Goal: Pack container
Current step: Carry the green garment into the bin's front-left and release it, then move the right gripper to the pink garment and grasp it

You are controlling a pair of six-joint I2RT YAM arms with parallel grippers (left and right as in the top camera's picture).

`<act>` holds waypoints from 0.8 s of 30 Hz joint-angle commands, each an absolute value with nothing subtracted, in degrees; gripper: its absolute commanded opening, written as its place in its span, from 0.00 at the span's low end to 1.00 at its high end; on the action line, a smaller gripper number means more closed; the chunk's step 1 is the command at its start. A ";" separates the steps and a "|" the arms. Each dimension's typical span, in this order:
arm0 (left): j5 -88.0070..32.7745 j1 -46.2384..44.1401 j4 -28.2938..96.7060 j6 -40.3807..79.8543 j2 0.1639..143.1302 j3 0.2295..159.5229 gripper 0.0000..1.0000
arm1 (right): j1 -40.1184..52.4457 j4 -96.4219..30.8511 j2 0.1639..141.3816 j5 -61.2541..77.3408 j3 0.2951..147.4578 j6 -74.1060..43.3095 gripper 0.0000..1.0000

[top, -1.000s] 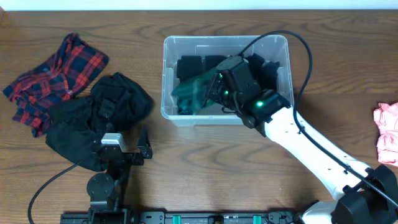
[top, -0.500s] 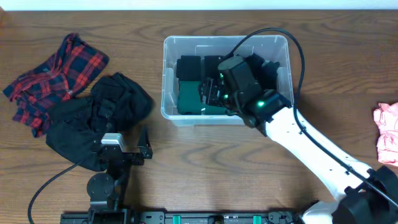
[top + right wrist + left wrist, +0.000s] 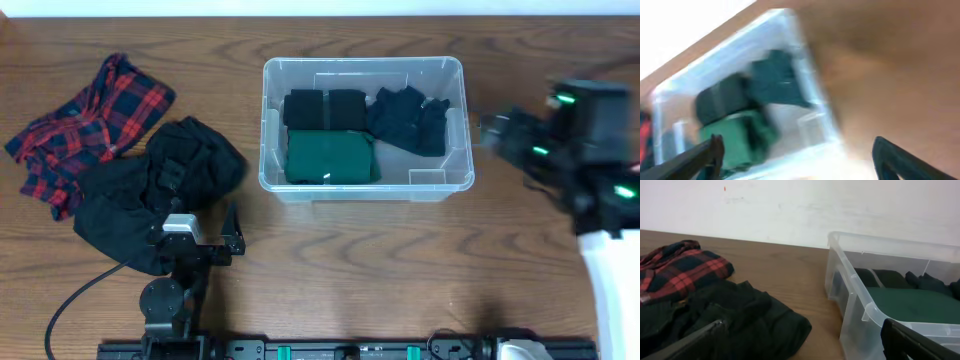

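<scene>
3 folded garments lie inside the container (image 3: 365,62), which stands upright near the middle of the far edge of the wooden surface (image 3: 350,270); a black folded piece (image 3: 325,108) fills the far-left part of the bin; a green folded piece (image 3: 330,158) lies flat just on its near side, touching it; a dark navy piece (image 3: 405,120), a little rumpled, sits in the far-right part.

2 more garments rest outside, toward the left edge of the surface; a red-and-black plaid shirt (image 3: 85,115) lies crumpled nearest the far-left corner; a black garment (image 3: 160,185) lies heaped on its near side, overlapping its edge, near the container's left wall but not touching it.

The left tool (image 3: 802,326) is held well above the near-left part of the surface, at the near side of the black garment, pointing toward the far edge; its 2 fingers stand wide apart with nothing between them.

The right tool (image 3: 797,144) is outside the container's right wall, toward the right edge of the surface, and both views of it are blurred; in the wrist view its 2 fingers show spread wide, holding nothing, with the container and its green and black contents seen at a tilt ahead of them.
</scene>
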State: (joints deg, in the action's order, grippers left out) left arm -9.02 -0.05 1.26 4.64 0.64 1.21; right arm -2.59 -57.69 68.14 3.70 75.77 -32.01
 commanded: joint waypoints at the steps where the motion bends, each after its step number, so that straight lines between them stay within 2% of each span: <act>1: -10.04 0.21 3.18 4.78 0.60 0.23 0.98 | -12.19 -61.52 67.26 1.23 76.14 -30.65 0.96; 7: -10.04 0.21 3.18 4.78 0.60 0.23 0.98 | -29.17 -63.48 68.75 1.37 75.99 -28.18 0.98; 13: -10.02 0.21 3.18 4.78 0.60 0.23 0.98 | -41.39 -60.40 73.47 3.68 75.96 -30.06 0.98; 24: -10.04 0.21 3.18 4.78 0.60 0.23 0.98 | -54.00 -59.24 87.48 3.03 74.02 -31.24 0.97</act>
